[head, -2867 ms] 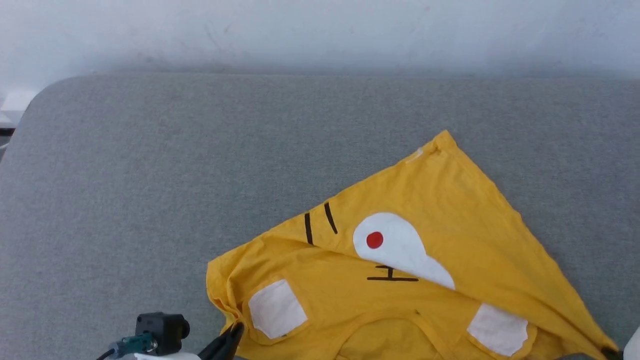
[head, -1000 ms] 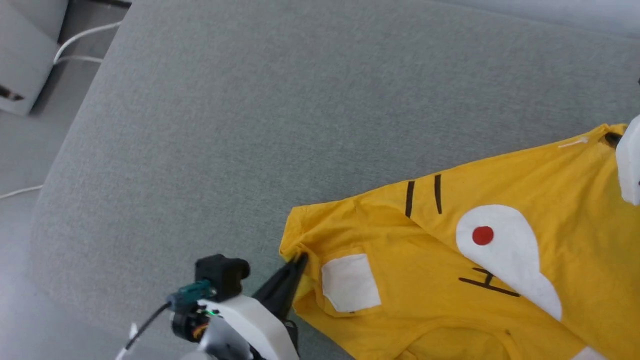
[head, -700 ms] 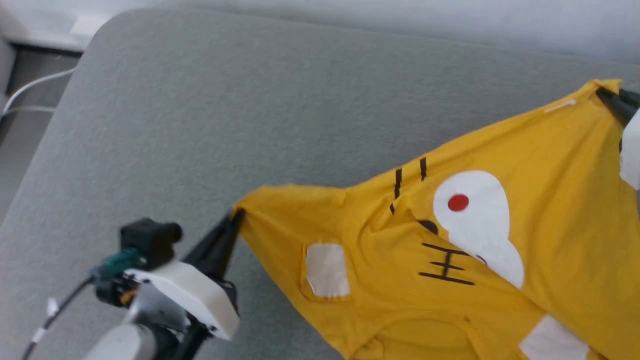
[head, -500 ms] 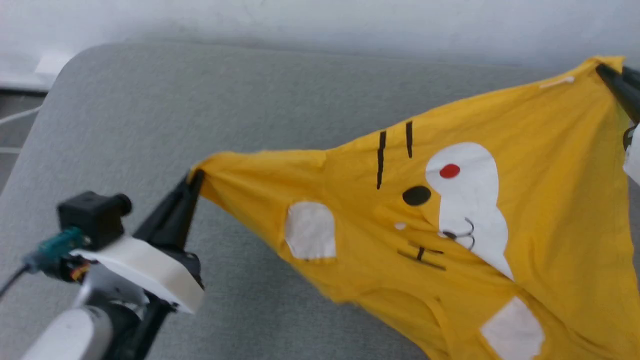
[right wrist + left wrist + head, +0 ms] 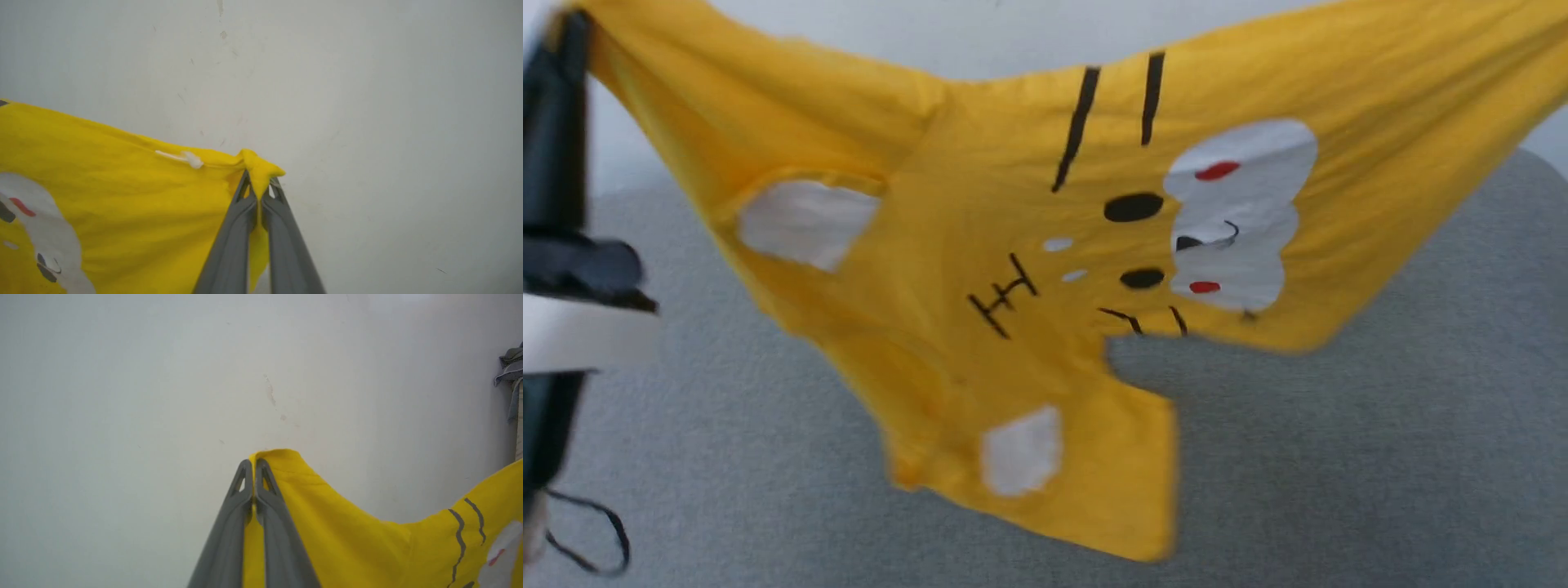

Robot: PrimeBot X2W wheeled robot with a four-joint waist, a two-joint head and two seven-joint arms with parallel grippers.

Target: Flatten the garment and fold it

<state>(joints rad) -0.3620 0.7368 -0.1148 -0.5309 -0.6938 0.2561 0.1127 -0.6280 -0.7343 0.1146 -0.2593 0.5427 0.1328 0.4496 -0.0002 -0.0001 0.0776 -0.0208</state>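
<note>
The garment [image 5: 980, 245], a mustard-yellow T-shirt with white patches, black lines and red dots, hangs stretched in the air above the grey surface [image 5: 1339, 457]. My left gripper [image 5: 560, 49] at the upper left of the head view is shut on one corner of the cloth. In the left wrist view the left gripper [image 5: 254, 465] pinches a yellow fold of the garment [image 5: 347, 547]. In the right wrist view my right gripper [image 5: 258, 179] is shut on the opposite corner of the garment [image 5: 122, 196], near a small white tag [image 5: 179, 157]. A lower part of the shirt dangles toward the surface.
The grey padded surface spreads below the hanging shirt. A pale wall [image 5: 163, 375] stands behind it. Some grey cloth [image 5: 510, 371] hangs at the far right edge of the left wrist view. A thin black cable [image 5: 588, 531] loops at the lower left.
Both grippers have risen with the shirt's corners, lifting it off the surface and spreading it wide. More of the print has unfolded. The head camera has also shifted.
</note>
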